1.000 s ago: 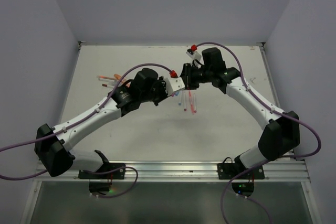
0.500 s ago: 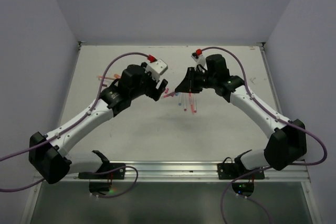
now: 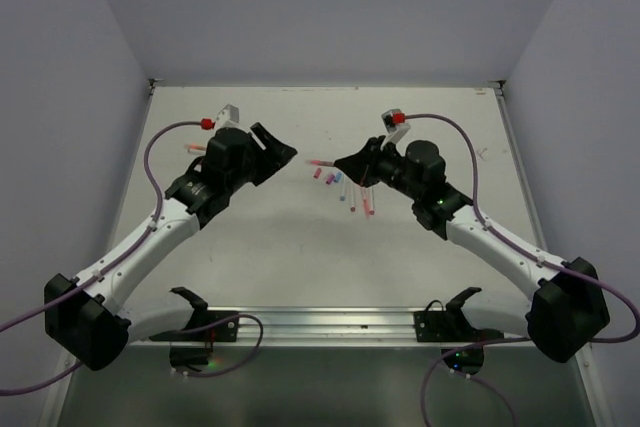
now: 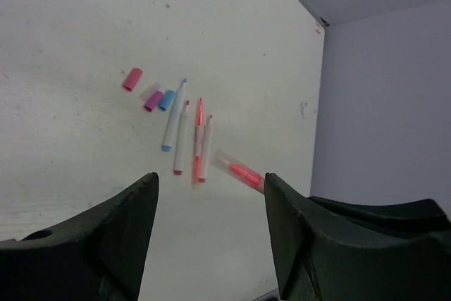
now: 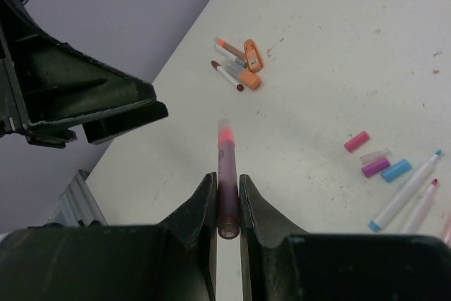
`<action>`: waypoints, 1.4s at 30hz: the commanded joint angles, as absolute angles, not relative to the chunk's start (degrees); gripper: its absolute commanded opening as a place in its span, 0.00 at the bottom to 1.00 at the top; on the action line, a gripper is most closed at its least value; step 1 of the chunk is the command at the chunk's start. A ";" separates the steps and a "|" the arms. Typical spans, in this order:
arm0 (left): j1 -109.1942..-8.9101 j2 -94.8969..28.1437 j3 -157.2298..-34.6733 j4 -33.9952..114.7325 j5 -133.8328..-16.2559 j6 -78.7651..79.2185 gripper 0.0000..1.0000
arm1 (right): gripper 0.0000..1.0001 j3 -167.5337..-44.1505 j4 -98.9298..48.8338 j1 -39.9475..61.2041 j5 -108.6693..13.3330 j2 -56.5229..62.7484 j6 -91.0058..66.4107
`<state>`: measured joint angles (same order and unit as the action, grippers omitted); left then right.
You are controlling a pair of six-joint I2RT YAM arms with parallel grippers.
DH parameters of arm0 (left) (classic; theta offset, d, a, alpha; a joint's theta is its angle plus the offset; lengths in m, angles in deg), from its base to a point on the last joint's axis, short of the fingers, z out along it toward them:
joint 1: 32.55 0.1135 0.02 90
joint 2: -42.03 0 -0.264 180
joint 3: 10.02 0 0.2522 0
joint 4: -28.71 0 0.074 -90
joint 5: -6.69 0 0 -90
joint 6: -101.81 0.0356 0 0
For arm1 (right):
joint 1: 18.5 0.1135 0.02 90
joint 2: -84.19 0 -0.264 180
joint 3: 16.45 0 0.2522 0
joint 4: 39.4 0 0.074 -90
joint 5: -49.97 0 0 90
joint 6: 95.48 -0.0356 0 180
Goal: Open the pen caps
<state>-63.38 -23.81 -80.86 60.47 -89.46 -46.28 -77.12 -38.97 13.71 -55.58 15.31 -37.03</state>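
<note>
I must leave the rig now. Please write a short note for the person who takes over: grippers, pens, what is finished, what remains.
Left gripper: open, empty.
Right gripper: shut on a red-ended pen; I cannot tell if its cap is on.
Done: pink cap, purple cap and blue cap lie loose beside four bare-tipped pens mid-table.
Left: the held pen, then probably the orange markers and thin pens near the table's left edge.
</note>
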 commanded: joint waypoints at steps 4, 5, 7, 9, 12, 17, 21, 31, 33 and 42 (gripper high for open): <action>-63.49 -22.75 -78.45 53.21 -87.97 -71.41 0.63 | 0.00 -70.65 -61.65 17.97 -44.43 18.98 -35.45; -63.49 -22.66 -77.67 52.24 -87.88 -73.86 0.63 | 0.00 -70.20 -62.81 18.50 -43.99 18.80 -35.71; -63.49 -22.92 -77.13 50.48 -87.88 -76.07 0.63 | 0.00 -69.50 -65.62 19.03 -43.46 18.54 -35.81; -63.58 -23.36 -76.96 50.03 -88.05 -78.54 0.62 | 0.00 -69.41 -67.29 19.64 -42.93 17.84 -35.72; -63.58 -24.15 -77.04 48.63 -87.88 -80.48 0.60 | 0.00 -69.41 -68.36 20.61 -42.66 16.96 -35.02; -63.58 -24.59 -78.27 48.27 -90.07 -81.88 0.57 | 0.00 -69.58 -69.85 21.66 -43.10 15.73 -34.84; -63.58 -24.94 -78.80 48.10 -91.30 -82.68 0.54 | 0.00 -69.84 -70.29 22.81 -42.84 15.46 -33.61; -63.58 -25.65 -79.68 46.69 -90.87 -83.55 0.48 | 0.00 -70.11 -70.99 24.83 -42.31 14.06 -32.20; -63.58 -25.65 -79.77 46.60 -91.13 -83.55 0.46 | 0.00 -70.02 -71.17 25.01 -42.23 13.79 -32.11; -63.58 -25.38 -79.94 45.99 -90.86 -83.12 0.21 | 0.00 -69.41 -71.61 26.41 -41.52 13.00 -30.71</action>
<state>-63.38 -25.61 -77.56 49.22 -89.66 -82.36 -69.61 -68.65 25.75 -42.66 13.43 -32.40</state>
